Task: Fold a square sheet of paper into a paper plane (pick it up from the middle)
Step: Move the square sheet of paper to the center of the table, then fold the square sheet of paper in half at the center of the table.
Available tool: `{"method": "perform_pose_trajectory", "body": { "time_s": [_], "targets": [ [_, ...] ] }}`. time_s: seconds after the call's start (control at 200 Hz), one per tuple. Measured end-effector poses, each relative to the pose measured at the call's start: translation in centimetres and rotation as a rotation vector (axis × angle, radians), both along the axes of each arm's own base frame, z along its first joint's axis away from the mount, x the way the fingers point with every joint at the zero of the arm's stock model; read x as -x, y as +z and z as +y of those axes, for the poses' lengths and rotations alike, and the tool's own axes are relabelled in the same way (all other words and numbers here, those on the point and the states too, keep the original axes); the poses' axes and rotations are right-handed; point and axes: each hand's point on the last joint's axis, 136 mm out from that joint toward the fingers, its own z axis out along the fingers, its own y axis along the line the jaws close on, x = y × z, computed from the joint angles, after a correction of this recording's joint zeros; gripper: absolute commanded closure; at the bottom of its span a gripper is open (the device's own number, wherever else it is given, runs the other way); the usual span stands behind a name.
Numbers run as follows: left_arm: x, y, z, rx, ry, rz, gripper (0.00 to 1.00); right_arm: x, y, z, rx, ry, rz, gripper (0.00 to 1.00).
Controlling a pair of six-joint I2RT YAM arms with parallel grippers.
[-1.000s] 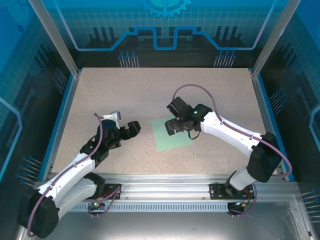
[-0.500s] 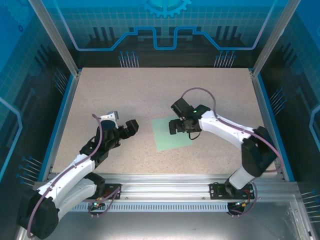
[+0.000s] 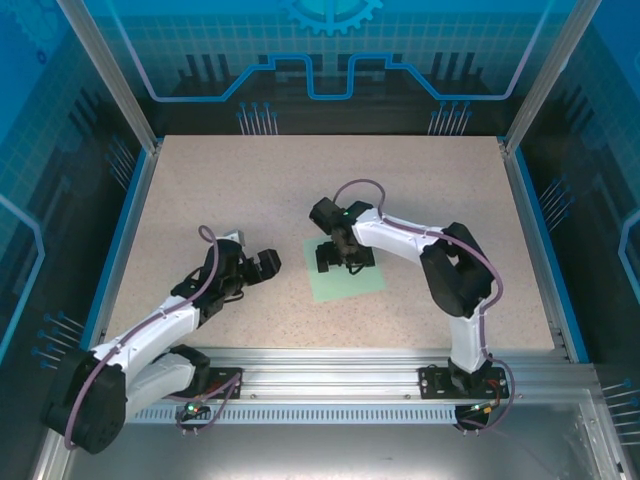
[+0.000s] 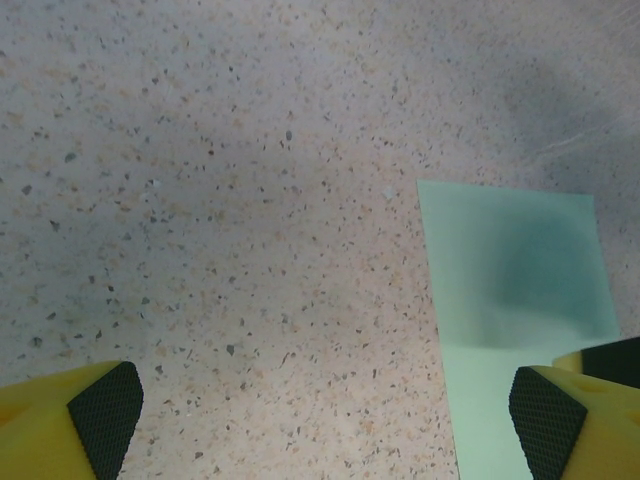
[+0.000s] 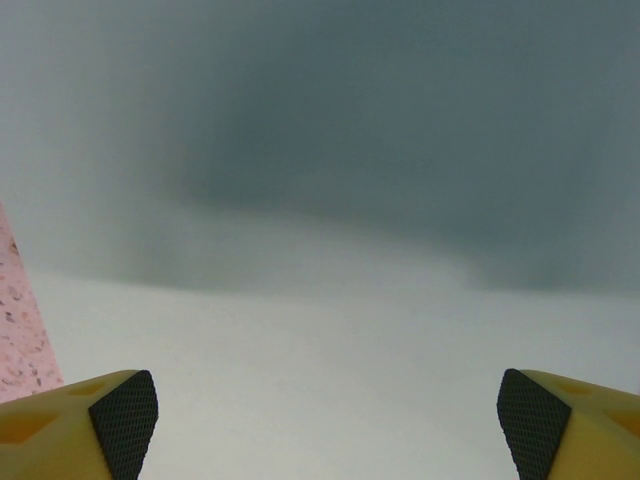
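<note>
The square sheet of paper (image 3: 352,281) lies flat and unfolded on the speckled table, pale mint-green. My right gripper (image 3: 338,258) hovers right over the sheet's upper left part, open, its yellow fingers (image 5: 110,410) spread wide with only the paper's surface (image 5: 320,360) between them. My left gripper (image 3: 262,263) stands open to the left of the sheet, a short gap away; in the left wrist view the paper (image 4: 510,300) lies ahead on the right, partly behind the right finger (image 4: 560,415). Nothing is held.
The speckled table (image 3: 250,190) is ringed by blue rails and aluminium posts. The arms' bases sit on the metal rail (image 3: 330,375) at the near edge. The right arm's elbow (image 3: 455,280) bends over the table's right half.
My right gripper has slid left across the sheet and its arm has folded in sharply. The left gripper has barely moved sideways. The sheet has not moved.
</note>
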Motion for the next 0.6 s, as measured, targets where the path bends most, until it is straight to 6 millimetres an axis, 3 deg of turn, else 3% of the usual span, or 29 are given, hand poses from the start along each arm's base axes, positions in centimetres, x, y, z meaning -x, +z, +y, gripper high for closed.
{"method": "perform_pose_trajectory", "body": {
  "time_s": [0.205, 0.6],
  "targets": [
    [0.0, -0.3, -0.6, 0.016, -0.027, 0.022, 0.02, -0.8, -0.1, 1.6, 0.002, 0.103, 0.008, 0.03],
    [0.1, -0.1, -1.1, 0.034, -0.048, 0.022, 0.02, 0.0, -2.9, 1.1, 0.057, 0.137, 0.096, 0.0]
  ]
}}
